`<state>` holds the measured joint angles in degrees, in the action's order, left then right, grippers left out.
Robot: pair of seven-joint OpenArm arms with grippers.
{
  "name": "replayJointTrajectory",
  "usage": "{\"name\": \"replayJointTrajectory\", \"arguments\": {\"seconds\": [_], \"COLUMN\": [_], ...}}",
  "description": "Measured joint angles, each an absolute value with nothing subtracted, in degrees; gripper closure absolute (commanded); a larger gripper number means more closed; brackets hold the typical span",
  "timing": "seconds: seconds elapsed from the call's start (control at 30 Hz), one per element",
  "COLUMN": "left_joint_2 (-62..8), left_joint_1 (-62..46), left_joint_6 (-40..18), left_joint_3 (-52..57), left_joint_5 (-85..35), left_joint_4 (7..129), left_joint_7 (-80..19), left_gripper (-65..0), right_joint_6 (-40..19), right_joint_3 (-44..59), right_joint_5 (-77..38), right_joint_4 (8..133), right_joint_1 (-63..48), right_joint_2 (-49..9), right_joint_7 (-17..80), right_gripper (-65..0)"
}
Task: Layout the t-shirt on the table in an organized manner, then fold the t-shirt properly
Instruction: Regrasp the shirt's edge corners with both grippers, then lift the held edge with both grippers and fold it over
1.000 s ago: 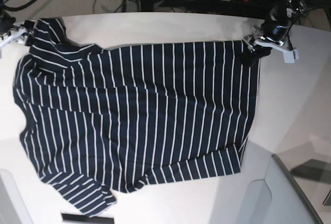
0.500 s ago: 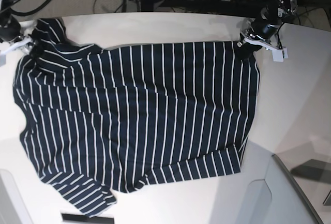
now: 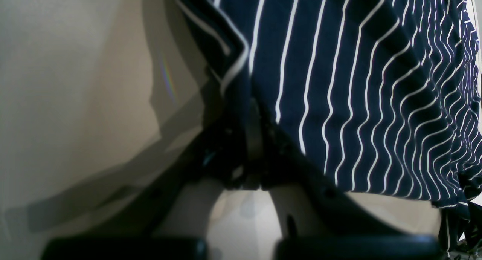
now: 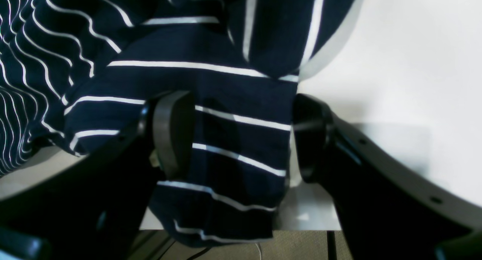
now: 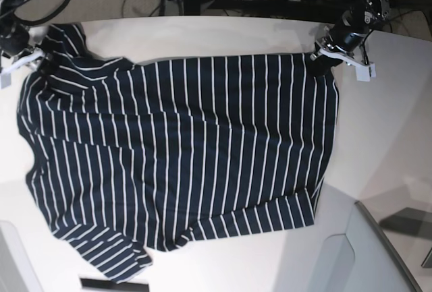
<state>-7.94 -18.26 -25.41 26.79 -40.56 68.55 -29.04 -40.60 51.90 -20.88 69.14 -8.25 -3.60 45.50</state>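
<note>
**On the table: both corners in reach**

Across the white table [image 5: 202, 32] we are seeing the striped t-shirt [image 5: 182, 150] lying spread. Our left gripper [image 5: 322, 63] is pinching its far hem corner tight; our right gripper [image 4: 241, 139] is straddling a sleeve fold, jaws apart.

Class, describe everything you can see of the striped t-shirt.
The t-shirt is dark navy soft fabric with thin white stripes, spread mostly flat on the white table, wrinkled at its sleeves. The left gripper is shut on one far corner; the right gripper straddles the opposite sleeve, its jaws not fully closed.
</note>
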Motion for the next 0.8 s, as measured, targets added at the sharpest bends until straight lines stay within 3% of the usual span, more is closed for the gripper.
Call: {"name": "replayJointTrajectory", "arguments": {"seconds": [0.2, 0.23, 0.37, 0.57, 0.8], "left_joint_2": [-8.0, -8.0, -8.0, -8.5, -8.4], "left_joint_1": [-18.3, -18.3, -19.9, -23.3, -26.0], "left_joint_6": [-25.4, -25.4, -23.8, -17.4, -17.5], "left_joint_3": [26.8, 26.8, 26.6, 26.2, 26.4], "left_joint_5": [-40.6, -40.5, -39.1, -37.3, -37.3], "left_joint_4": [68.6, 68.7, 71.9, 79.0, 85.6], "left_joint_7": [-29.0, -29.0, -29.9, -32.3, -32.6], "left_gripper": [0.0, 0.0, 0.0, 0.0, 0.0], "right_joint_6": [-40.7, -40.8, -40.8, -40.0, -39.9], "right_joint_3": [47.9, 47.5, 47.3, 48.7, 48.6], "right_joint_5": [-21.5, -21.5, -21.5, -18.7, -18.0], "right_joint_4": [69.4, 69.5, 69.2, 77.9, 90.5], "right_joint_1": [-8.4, -8.4, -8.4, -10.8, -13.1], "right_joint_2": [-3.1, -2.5, -1.7, -0.7, -0.6], "right_joint_7": [45.3, 45.1, 47.4, 58.9, 70.1], "right_gripper": [-35.3, -30.9, 0.0, -0.2, -0.3]}}
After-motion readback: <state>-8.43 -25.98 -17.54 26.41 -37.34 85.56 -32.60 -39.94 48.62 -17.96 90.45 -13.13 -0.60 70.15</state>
